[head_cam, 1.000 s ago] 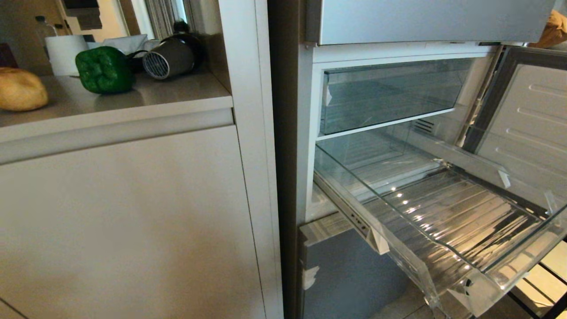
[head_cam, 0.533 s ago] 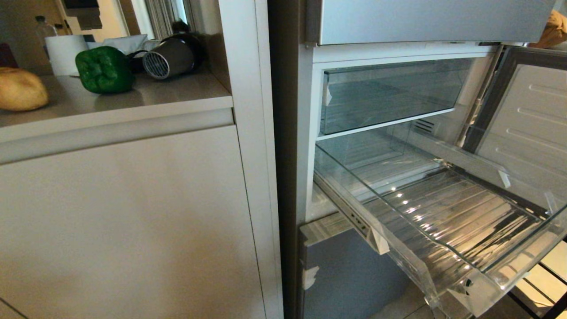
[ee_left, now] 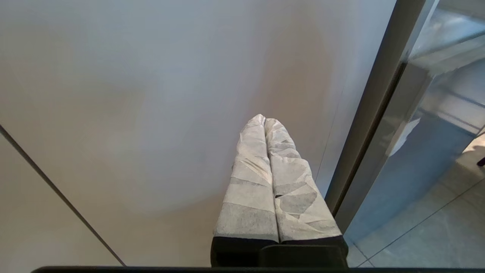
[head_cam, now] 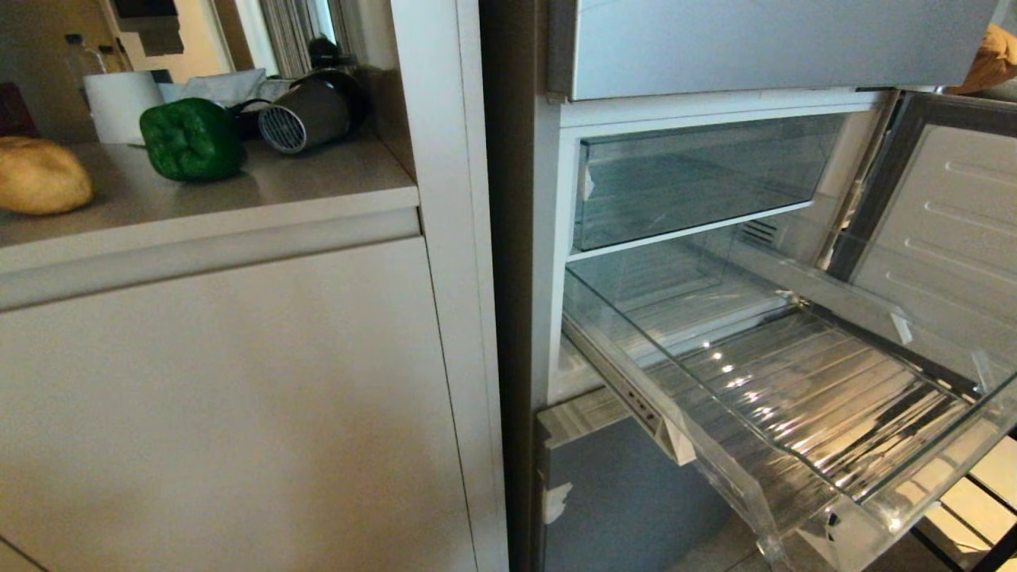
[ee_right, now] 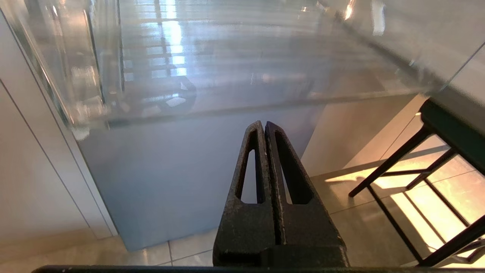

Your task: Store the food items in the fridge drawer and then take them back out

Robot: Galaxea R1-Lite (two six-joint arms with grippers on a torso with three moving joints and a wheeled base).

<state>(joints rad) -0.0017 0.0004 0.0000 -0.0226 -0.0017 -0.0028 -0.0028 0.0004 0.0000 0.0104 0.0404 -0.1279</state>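
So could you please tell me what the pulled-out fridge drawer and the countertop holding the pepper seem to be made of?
The fridge drawer looks like clear, glossy rigid plastic: you can see straight through its walls, its ribbed floor throws bright glints, and its corners are moulded. The countertop looks like a smooth beige laminate or stone composite with a satin finish, faintly mirroring the green bell pepper; which of the two, I cannot tell.

Dim, soft-focus; warm glare streaks on fridge drawer (head_cam: 802,405) floor (sunlit tiles beyond).

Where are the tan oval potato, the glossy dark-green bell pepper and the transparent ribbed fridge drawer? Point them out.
tan oval potato (head_cam: 41,175), head view, its middle.
glossy dark-green bell pepper (head_cam: 191,139), head view, its front face.
transparent ribbed fridge drawer (head_cam: 818,397), head view, its ribbed floor.
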